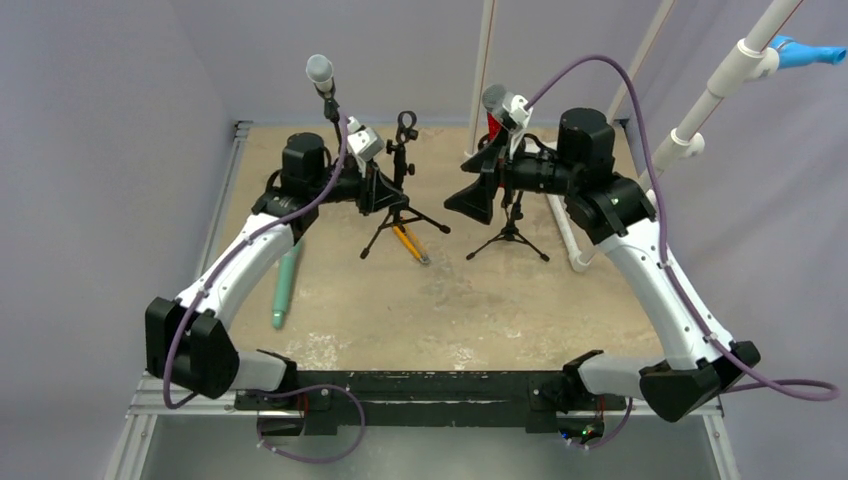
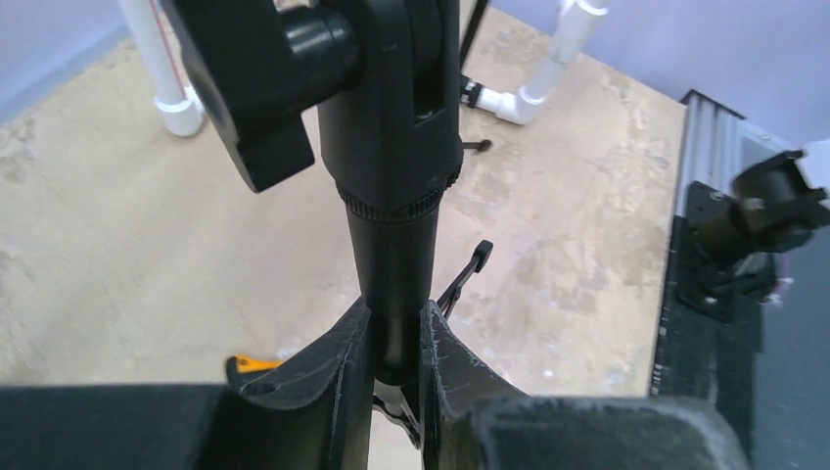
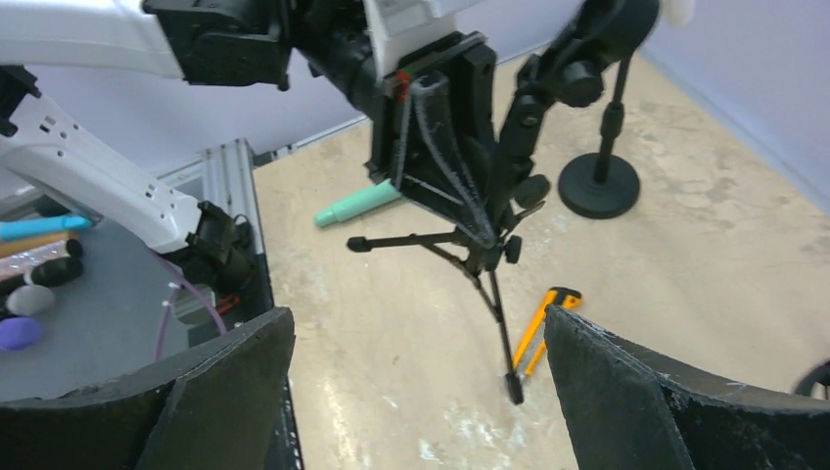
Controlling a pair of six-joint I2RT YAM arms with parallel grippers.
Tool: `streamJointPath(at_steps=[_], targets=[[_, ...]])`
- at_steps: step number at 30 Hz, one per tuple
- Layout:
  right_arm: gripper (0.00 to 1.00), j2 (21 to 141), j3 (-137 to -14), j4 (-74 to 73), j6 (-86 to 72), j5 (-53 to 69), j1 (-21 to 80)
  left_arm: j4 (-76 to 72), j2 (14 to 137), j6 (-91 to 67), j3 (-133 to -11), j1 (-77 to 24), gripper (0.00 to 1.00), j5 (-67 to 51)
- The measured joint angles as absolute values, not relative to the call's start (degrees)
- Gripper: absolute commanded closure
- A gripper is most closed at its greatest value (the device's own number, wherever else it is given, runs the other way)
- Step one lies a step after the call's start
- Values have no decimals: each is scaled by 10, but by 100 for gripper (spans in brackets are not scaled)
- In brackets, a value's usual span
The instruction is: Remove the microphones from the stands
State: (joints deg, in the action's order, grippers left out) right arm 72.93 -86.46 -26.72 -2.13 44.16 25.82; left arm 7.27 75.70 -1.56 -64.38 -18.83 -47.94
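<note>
Tan, scuffed table (image 1: 450, 300) carries two microphones (image 1: 319, 70) that I can make out, one perched atop the round-footed stand (image 3: 599, 184) at the back left, untouched. One tripod stands mid-table, another is held in the air: the left claw (image 2: 396, 362) is clenched on the left tripod (image 1: 402, 165) post, while the right claw (image 3: 416, 323) gapes wide near the right tripod (image 1: 511, 235), grasping nothing. One orange knife (image 1: 410, 243) and one teal marker (image 1: 286, 285) lie flat.

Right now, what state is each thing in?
Left gripper: jaws shut on tripod stand.
Right gripper: jaws open, empty.
Tripod stand: upright, post clamped.
Microphones: upright, heads up.
Cutter: lying flat.
Teal marker: lying flat.
Other tripod: standing.
</note>
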Motion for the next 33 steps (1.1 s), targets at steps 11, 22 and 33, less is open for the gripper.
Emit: streamJointPath(at_steps=[11,22,33], targets=[[2,692,-847,-305,39,443,189,-51,1019,37,-791,-186,100,-417],[3,685,-821,-309,41,452,146,-115,1202,37,-917,-180,100,-354],[2,682,-804,-305,34,463,130,-128,1266,37,-929,-180,84,-336]])
